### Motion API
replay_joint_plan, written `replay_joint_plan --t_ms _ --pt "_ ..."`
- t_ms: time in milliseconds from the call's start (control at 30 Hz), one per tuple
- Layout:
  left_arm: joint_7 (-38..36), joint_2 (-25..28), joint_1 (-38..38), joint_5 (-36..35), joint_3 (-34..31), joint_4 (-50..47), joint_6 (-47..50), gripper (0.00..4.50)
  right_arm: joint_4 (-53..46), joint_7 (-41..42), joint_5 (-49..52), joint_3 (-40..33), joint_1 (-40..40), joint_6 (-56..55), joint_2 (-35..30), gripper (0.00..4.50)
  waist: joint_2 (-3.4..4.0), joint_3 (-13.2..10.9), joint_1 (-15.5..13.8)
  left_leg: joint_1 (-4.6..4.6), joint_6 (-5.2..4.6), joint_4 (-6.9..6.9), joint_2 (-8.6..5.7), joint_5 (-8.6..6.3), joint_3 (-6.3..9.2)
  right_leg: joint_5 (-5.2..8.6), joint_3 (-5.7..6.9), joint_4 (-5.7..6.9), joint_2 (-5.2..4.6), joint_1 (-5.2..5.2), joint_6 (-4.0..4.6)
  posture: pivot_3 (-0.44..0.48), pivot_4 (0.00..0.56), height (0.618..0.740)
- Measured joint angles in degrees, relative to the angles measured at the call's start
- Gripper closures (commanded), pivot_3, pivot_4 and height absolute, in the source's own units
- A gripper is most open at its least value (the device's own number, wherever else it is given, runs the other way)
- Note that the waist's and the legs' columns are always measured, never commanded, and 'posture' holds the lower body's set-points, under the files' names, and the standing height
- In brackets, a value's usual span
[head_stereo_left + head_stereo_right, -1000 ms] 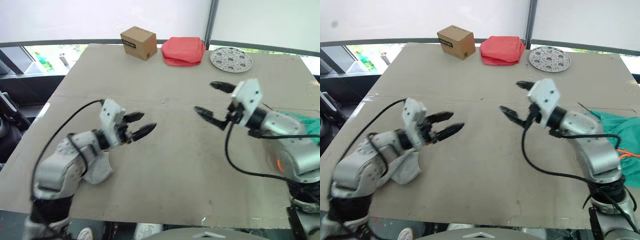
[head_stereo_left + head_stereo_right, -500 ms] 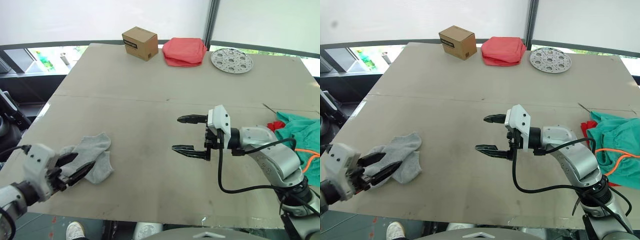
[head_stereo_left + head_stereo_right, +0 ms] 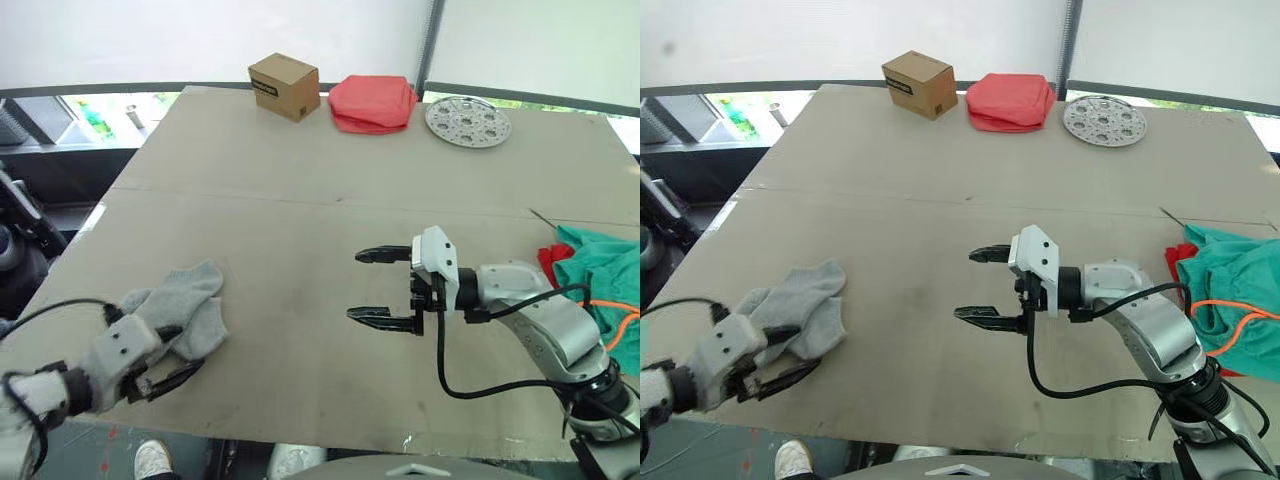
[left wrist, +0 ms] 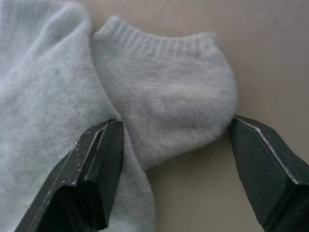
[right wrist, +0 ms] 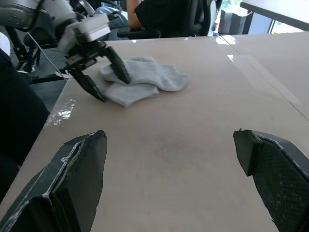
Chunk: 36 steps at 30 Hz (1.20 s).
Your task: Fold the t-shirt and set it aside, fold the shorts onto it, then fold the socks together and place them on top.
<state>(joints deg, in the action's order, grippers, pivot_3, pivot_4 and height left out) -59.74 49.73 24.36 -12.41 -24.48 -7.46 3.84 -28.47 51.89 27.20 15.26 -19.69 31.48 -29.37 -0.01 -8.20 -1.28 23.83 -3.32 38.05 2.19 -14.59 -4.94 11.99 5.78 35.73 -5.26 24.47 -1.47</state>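
Observation:
The socks (image 3: 178, 304), light grey, lie overlapped near the table's front left. My left gripper (image 3: 170, 354) is open at their near edge; in the left wrist view its fingers (image 4: 91, 169) straddle the rounded end of one sock (image 4: 164, 96). My right gripper (image 3: 358, 286) is open over the bare middle of the table, pointing toward the socks (image 5: 142, 79), holding nothing. The teal shorts (image 3: 1225, 285) with an orange drawstring (image 3: 1230, 322) lie bunched at the right edge. A bit of the red t-shirt (image 3: 1174, 262) shows under them.
At the far edge stand a cardboard box (image 3: 284, 86), a folded coral-pink cloth stack (image 3: 372, 103) and a round perforated metal plate (image 3: 467, 118). A seated person (image 5: 159, 14) is beyond the table's left side. The table's front edge is close to the left gripper.
My left arm has dropped from over the table to the front-left edge, uncovering the socks, and now brackets their near end. The right gripper came down and left to the table's middle.

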Motion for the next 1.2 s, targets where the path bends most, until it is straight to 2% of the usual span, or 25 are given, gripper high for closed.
replay_joint_plan --t_ms 33,67,100,200,233,367,500,667,733,867,967,1100,1200 --pt "-0.4 0.4 -2.8 0.0 1.7 3.5 -1.2 1.70 -0.9 -0.2 0.1 -0.1 0.4 0.5 -0.7 0.00 0.37 0.1 -0.2 0.00 0.00 -0.03 -0.02 0.00 -0.05 0.00 0.02 0.00 -0.06 0.00 -0.01 0.000 0.150 0.740" --pt "-1.3 1.3 -4.8 0.0 2.8 6.4 -2.4 2.22 -1.7 -0.5 0.1 -0.2 0.9 1.0 -1.6 0.00 0.48 0.2 -0.3 -0.04 0.00 -0.08 -0.02 0.00 -0.06 0.00 0.08 0.00 -0.07 0.00 -0.01 0.000 0.150 0.740" --pt "-1.8 2.0 -5.8 0.1 3.1 8.5 -3.5 2.61 -2.2 -0.7 0.2 -0.6 1.2 1.4 -2.2 0.00 0.49 0.3 -0.2 -0.09 0.00 -0.11 0.02 0.00 -0.06 0.00 0.18 0.01 -0.08 0.00 -0.01 0.000 0.150 0.740" --pt "-2.7 2.8 -8.2 0.0 3.2 13.5 -5.4 4.13 -2.6 -1.4 0.6 -2.5 1.3 2.3 -3.3 0.00 0.63 0.5 0.3 -0.16 -0.01 -0.26 0.04 0.01 -0.05 0.00 0.75 0.01 -0.28 0.00 -0.02 0.000 0.150 0.740" --pt "-3.1 2.8 -9.2 -0.2 3.3 14.5 -5.4 4.42 -2.7 -1.8 0.6 -2.9 1.3 2.4 -3.5 0.00 0.68 0.5 0.3 -0.17 -0.01 -0.28 0.04 0.01 -0.05 0.00 0.86 0.02 -0.30 0.00 -0.02 0.000 0.150 0.740" --pt "-3.5 1.1 -13.3 -2.5 4.7 14.5 -2.1 4.42 -3.2 -4.0 1.0 -3.7 1.4 3.7 -3.3 0.00 0.69 0.5 -0.3 -0.06 -0.09 -0.26 0.01 0.08 -0.04 0.00 1.08 0.05 -0.37 -0.01 -0.02 0.000 0.150 0.740" --pt "-0.7 -1.9 -20.4 -4.1 10.1 8.0 6.3 4.42 -4.7 -6.5 1.3 -6.3 2.7 4.8 -4.0 0.00 0.32 0.3 -1.5 0.05 -0.07 0.08 -0.03 0.05 0.07 0.00 1.27 0.03 -0.31 -0.22 -0.03 0.000 0.150 0.740" --pt "5.2 -8.7 -39.0 -3.1 23.0 0.1 18.1 4.42 -6.5 -9.3 1.9 -12.2 6.9 7.5 -7.7 0.00 -0.36 0.1 -1.3 0.05 -0.26 0.33 -0.08 0.03 -0.03 -0.03 1.21 -0.03 -0.22 -0.49 -0.08 0.000 0.150 0.740" --pt "6.3 -10.8 -42.9 -1.9 26.3 0.0 20.0 4.42 -6.9 -10.2 2.0 -14.0 8.1 8.3 -8.6 0.00 -0.38 0.1 -0.8 -0.05 -0.46 0.32 -0.07 0.06 -0.12 -0.05 1.11 -0.02 -0.14 -0.57 -0.12 0.000 0.150 0.740" --pt "11.3 -21.8 -55.0 4.0 39.0 3.0 27.3 4.42 -7.3 -12.6 1.8 -21.0 12.7 10.8 -13.1 0.00 -0.45 0.0 -0.9 -0.04 -0.48 0.27 0.00 0.08 -0.01 -0.14 1.10 -0.02 0.15 -0.58 -0.31 0.000 0.150 0.740" --pt "12.7 -26.5 -58.5 7.2 46.5 5.2 30.1 4.42 -7.5 -13.6 1.8 -23.0 12.7 11.6 -14.3 0.00 -0.49 0.0 -0.6 -0.09 -0.49 0.26 0.02 0.08 -0.02 -0.12 1.00 -0.02 0.31 -0.57 -0.32 0.000 0.150 0.740" --pt "13.1 -28.9 -58.9 8.7 50.5 6.4 32.6 2.93 -7.5 -15.6 1.4 -22.6 10.8 14.3 -14.9 0.00 -0.54 -0.1 0.4 -0.08 -0.49 0.24 0.15 0.07 0.07 -0.11 1.03 0.02 0.34 -0.49 -0.31 0.000 0.150 0.740" --pt "11.0 -26.9 -56.5 4.9 47.2 2.1 35.7 1.46 -7.7 -19.3 2.1 -22.0 7.6 19.3 -13.3 0.00 -0.54 -0.1 0.8 -0.10 -0.48 0.25 0.20 0.08 0.17 -0.01 1.01 0.08 0.36 -0.45 -0.14 0.000 0.150 0.740"
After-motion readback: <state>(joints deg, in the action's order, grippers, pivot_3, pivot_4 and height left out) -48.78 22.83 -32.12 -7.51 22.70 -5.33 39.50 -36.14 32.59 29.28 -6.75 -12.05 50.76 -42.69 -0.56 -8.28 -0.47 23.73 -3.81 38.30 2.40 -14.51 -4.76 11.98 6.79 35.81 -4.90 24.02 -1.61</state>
